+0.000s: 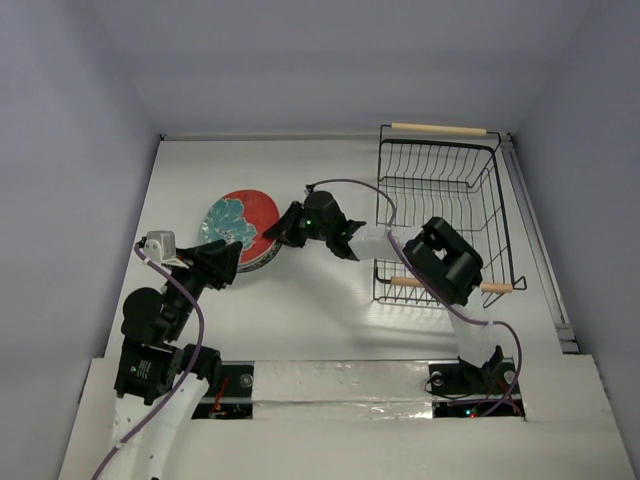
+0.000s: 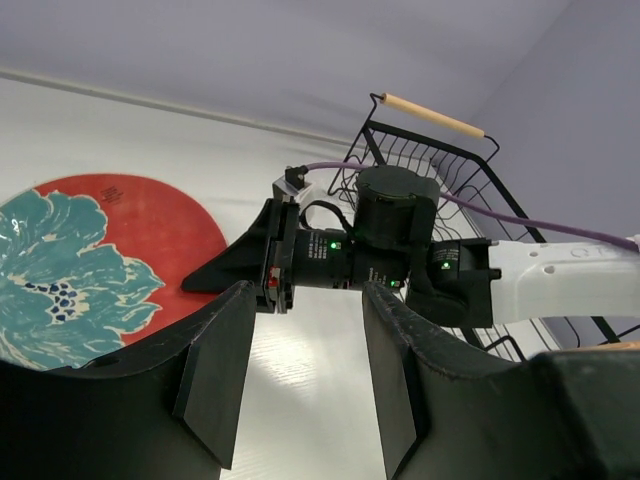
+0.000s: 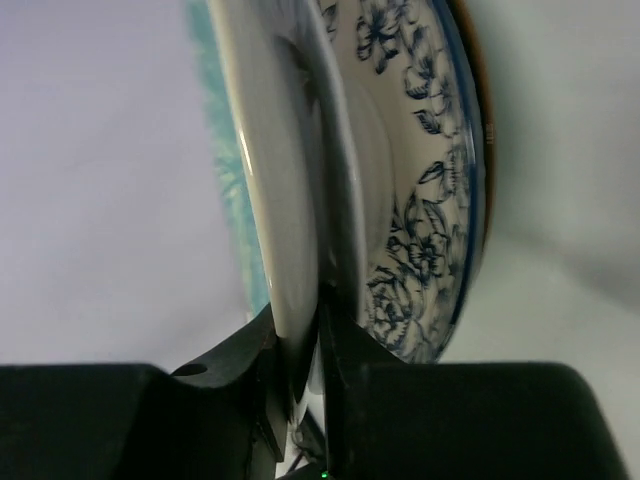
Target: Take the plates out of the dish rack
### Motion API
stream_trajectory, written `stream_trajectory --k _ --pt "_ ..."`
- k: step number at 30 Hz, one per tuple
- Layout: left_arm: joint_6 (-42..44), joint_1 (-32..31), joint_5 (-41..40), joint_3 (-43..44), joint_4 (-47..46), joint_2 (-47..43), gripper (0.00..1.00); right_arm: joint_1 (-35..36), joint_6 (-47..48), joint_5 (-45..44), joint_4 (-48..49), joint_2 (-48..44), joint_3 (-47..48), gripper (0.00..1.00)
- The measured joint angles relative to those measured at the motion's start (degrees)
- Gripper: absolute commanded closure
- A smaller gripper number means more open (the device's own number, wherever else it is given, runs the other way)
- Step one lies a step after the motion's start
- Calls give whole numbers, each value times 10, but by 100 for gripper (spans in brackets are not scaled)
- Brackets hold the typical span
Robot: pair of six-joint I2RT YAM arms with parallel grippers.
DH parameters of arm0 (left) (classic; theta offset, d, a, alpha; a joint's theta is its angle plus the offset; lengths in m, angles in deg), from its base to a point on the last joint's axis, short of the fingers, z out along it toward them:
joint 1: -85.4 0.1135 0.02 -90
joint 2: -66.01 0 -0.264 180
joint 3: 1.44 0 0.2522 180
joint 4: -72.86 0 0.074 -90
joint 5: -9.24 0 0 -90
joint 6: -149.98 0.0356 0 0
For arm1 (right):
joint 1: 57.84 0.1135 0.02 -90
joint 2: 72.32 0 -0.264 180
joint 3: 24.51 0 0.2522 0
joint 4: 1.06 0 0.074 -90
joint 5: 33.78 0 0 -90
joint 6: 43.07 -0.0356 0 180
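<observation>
The red plate with teal flowers (image 1: 243, 215) tops a stack of plates on the table left of centre; it also shows in the left wrist view (image 2: 130, 225). My right gripper (image 1: 282, 232) is shut on this plate's right rim (image 3: 280, 200), one finger on top and one under it (image 3: 305, 370). The white plate with blue floral pattern (image 3: 420, 200) lies directly beneath. My left gripper (image 1: 218, 262) is open and empty (image 2: 300, 380), hovering at the stack's near edge. The black wire dish rack (image 1: 438, 128) stands at the back right with no plates in it.
The right arm reaches across from the rack (image 2: 430, 150) to the stack, low over the table. The rack's near wooden handle (image 1: 497, 287) lies under the right arm's elbow. White walls close in the table at the left, back and right.
</observation>
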Motion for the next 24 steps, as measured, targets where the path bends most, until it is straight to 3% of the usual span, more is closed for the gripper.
stream_trajectory --k 12,22,24 --pt "0 0 0 0 0 0 56 9 5 12 22 -5 4 34" --pt "0 0 -4 0 0 0 48 24 90 -37 -47 -126 -53 0" --pt "0 0 -6 0 0 0 46 25 104 -46 -52 -146 -58 0"
